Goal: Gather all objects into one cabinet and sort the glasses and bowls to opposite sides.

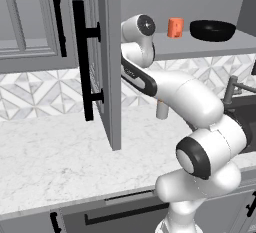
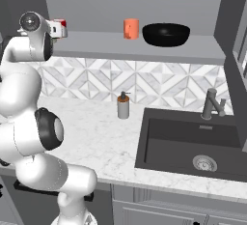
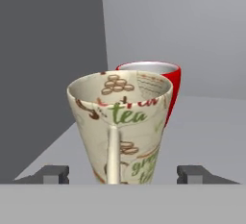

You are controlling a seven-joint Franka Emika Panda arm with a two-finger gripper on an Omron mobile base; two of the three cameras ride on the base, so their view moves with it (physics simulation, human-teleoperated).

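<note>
Hand view: the gripper [image 3: 122,174] stands with its two dark fingertips [image 3: 54,174] spread wide at either side of the beige mug [image 3: 120,124], clear of its walls; the mug stands upright on the cabinet shelf [image 3: 202,131], handle facing the camera. The red mug [image 3: 169,81] stands just behind it, toward 1 o'clock, close enough that contact cannot be judged. Right base view: on the same shelf the orange cup [image 2: 130,28] sits at about 12 o'clock, the black bowl [image 2: 166,34] just beside it toward 1 o'clock. The soap dispenser [image 2: 123,105] stands on the counter [image 2: 91,137]. Left base view: the cabinet door [image 1: 102,52] stands open.
</note>
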